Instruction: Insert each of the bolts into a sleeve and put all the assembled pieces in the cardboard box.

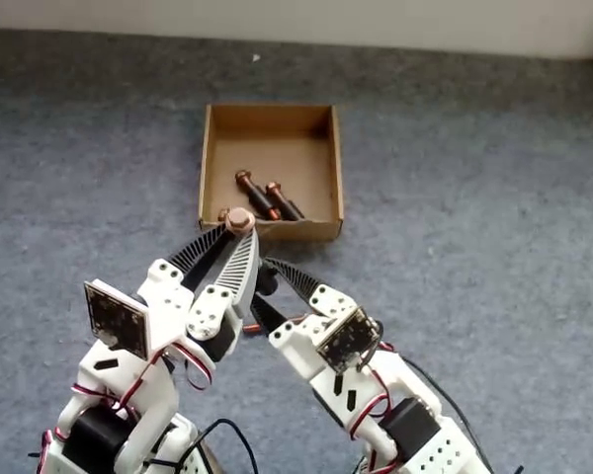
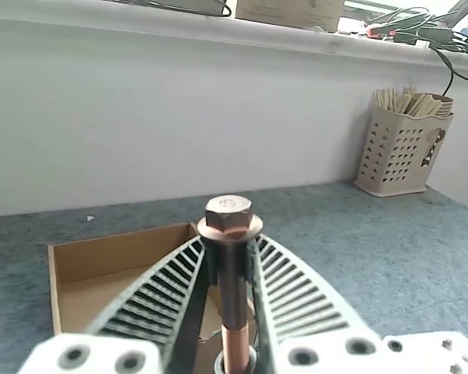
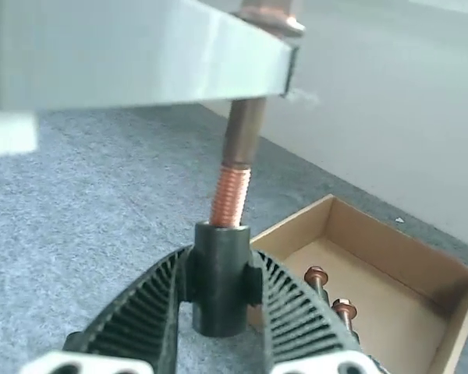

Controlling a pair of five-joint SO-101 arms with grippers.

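Note:
My left gripper is shut on a copper bolt, held upright with its hex head on top, just in front of the cardboard box. Below it my right gripper is shut on a black sleeve. The bolt's threaded end sits in the sleeve's top opening. Three assembled pieces lie in the box, near its front wall.
Grey carpet covers the whole work surface, with free room on both sides of the box. A white wall runs behind it. A beige perforated basket of sticks stands far off by the wall.

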